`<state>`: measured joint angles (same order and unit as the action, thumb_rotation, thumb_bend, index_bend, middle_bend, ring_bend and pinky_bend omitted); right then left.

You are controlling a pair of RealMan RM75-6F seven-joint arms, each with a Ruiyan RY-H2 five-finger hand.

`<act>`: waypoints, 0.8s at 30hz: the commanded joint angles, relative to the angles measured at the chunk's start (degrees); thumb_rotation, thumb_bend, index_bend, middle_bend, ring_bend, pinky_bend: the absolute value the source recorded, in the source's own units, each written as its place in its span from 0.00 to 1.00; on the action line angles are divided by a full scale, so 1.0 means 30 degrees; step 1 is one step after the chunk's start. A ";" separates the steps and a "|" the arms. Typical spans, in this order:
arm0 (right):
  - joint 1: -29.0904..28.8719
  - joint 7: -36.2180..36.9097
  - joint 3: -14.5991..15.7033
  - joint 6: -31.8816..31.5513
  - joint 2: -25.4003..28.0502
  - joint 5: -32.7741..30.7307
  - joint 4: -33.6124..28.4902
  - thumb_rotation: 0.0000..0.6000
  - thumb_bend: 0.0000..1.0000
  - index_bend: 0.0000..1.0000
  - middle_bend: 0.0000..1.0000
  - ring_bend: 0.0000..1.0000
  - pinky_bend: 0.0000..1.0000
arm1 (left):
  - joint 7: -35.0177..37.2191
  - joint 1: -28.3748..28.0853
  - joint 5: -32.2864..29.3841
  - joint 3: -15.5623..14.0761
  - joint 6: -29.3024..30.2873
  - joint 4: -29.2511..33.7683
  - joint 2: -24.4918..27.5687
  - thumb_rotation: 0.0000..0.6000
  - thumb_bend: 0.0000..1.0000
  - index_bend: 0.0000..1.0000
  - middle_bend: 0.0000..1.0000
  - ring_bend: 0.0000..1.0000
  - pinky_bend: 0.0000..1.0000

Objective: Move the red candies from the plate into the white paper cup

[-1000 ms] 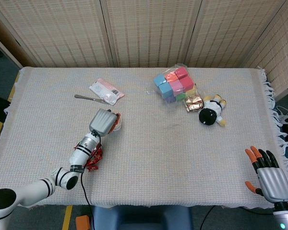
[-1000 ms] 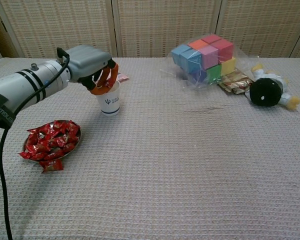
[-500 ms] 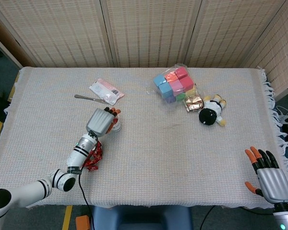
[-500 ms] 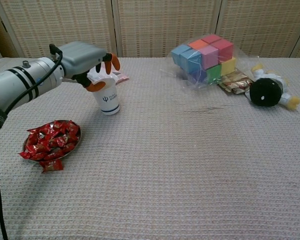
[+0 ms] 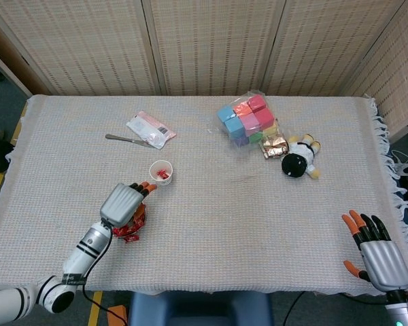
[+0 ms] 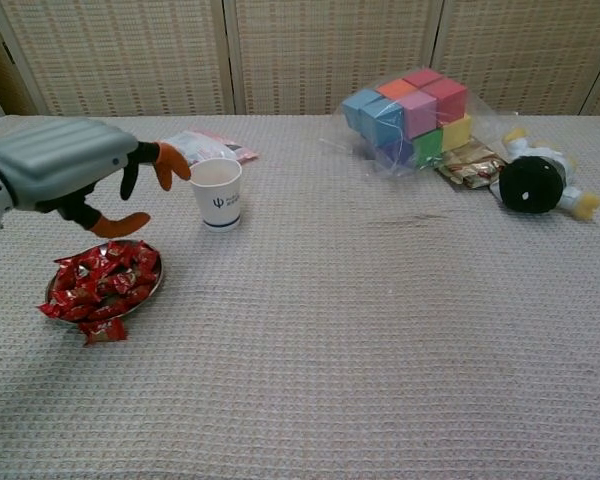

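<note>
The white paper cup (image 5: 161, 172) (image 6: 217, 194) stands upright left of the table's middle, with red candy showing inside it in the head view. A small plate (image 6: 152, 290) heaped with red candies (image 6: 102, 281) (image 5: 130, 233) lies in front of the cup, nearer me. My left hand (image 5: 123, 202) (image 6: 75, 177) hovers above the plate, fingers spread and empty, short of the cup. My right hand (image 5: 372, 250) hangs open near the front right corner of the table, far from both.
A bag of coloured cubes (image 5: 247, 119) (image 6: 407, 117), a gold wrapper (image 5: 275, 145) and a black-and-white plush toy (image 5: 299, 160) (image 6: 536, 181) lie at the back right. A pink packet (image 5: 149, 128) and a metal utensil (image 5: 126, 139) lie behind the cup.
My left hand drew back from over the cup toward me and now hangs open over the plate. The candy it held is in the cup. The right hand barely shifted.
</note>
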<state>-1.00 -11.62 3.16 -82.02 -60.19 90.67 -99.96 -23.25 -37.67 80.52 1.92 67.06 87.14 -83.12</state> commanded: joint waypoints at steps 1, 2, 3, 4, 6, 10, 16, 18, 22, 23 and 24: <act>0.0078 0.0023 0.0178 -0.0195 0.0023 0.0418 -0.0014 1.00 0.11 0.00 0.00 0.00 0.00 | 0.1658 0.2376 0.2562 -0.2511 0.2409 0.0652 0.0837 1.00 0.41 0.23 0.30 0.53 0.88; 0.0093 0.0016 0.0229 -0.0220 0.0017 0.0530 -0.0011 1.00 0.11 0.00 0.00 0.00 0.00 | 0.1885 0.2771 0.2928 -0.2882 0.2791 0.0456 0.0748 1.00 0.41 0.23 0.30 0.54 0.89; 0.0101 0.0012 0.0271 -0.0237 0.0011 0.0631 -0.0005 1.00 0.11 0.00 0.00 0.00 0.00 | 0.2034 0.3125 0.3257 -0.3218 0.3104 0.0197 0.0646 1.00 0.41 0.23 0.30 0.55 0.89; 0.0100 -0.0004 0.0324 -0.0233 0.0006 0.0747 0.0005 1.00 0.11 0.00 0.00 0.00 0.00 | 0.2105 0.3559 0.3504 -0.3576 0.3385 -0.0157 0.0524 1.00 0.41 0.23 0.31 0.56 0.90; 0.0091 -0.0037 0.0393 -0.0198 -0.0008 0.0879 0.0015 1.00 0.11 0.00 0.00 0.00 0.00 | 0.2073 0.4064 0.3574 -0.3893 0.3535 -0.0621 0.0371 1.00 0.40 0.22 0.31 0.57 0.90; 0.0098 -0.0119 0.0527 -0.0186 -0.0038 0.1162 0.0032 1.00 0.11 0.00 0.00 0.00 0.00 | 0.1728 0.4791 0.2751 -0.3760 0.3269 -0.1499 0.0173 1.00 0.39 0.16 0.24 0.57 0.91; 0.0154 -0.0197 0.0578 -0.0271 -0.0076 0.1311 0.0047 1.00 0.11 0.00 0.00 0.00 0.00 | 0.1715 0.5195 0.1578 -0.2795 0.2862 -0.2658 -0.0241 1.00 0.38 0.04 0.13 0.59 0.93; 0.0150 -0.0238 0.0572 -0.0241 -0.0096 0.1286 0.0045 1.00 0.11 0.00 0.00 0.00 0.00 | 0.1856 0.5217 0.1387 -0.2554 0.2679 -0.3022 -0.0424 1.00 0.38 0.01 0.10 0.59 0.94; 0.0149 -0.0288 0.0485 -0.0234 -0.0130 0.1144 0.0045 1.00 0.11 0.00 0.00 0.00 0.00 | 0.2119 0.5159 0.1033 -0.2194 0.1993 -0.3623 -0.0740 1.00 0.37 0.00 0.09 0.59 0.94; 0.0141 -0.0297 0.0471 -0.0210 -0.0138 0.1108 0.0051 1.00 0.11 0.00 0.00 0.00 0.00 | 0.2169 0.5131 0.0971 -0.2119 0.1843 -0.3719 -0.0806 1.00 0.37 0.00 0.08 0.59 0.94; 0.0130 -0.0306 0.0457 -0.0183 -0.0145 0.1074 0.0056 1.00 0.11 0.00 0.00 0.00 0.00 | 0.2226 0.5096 0.0905 -0.2051 0.1675 -0.3783 -0.0860 1.00 0.37 0.00 0.08 0.60 0.94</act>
<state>-0.59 -12.53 4.55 -82.58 -60.61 93.90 -99.80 -16.85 -22.26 83.57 -4.58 72.57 76.15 -85.38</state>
